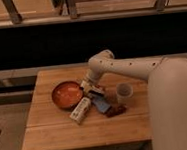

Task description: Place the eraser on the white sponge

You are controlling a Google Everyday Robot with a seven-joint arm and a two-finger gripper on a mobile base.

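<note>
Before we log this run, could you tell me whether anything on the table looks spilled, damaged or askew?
Nothing stands out. The orange bowl and clear cup sit upright, and the white sponge lies flat at an angle beside the blue flat item. The gripper is low between bowl and cup.
</note>
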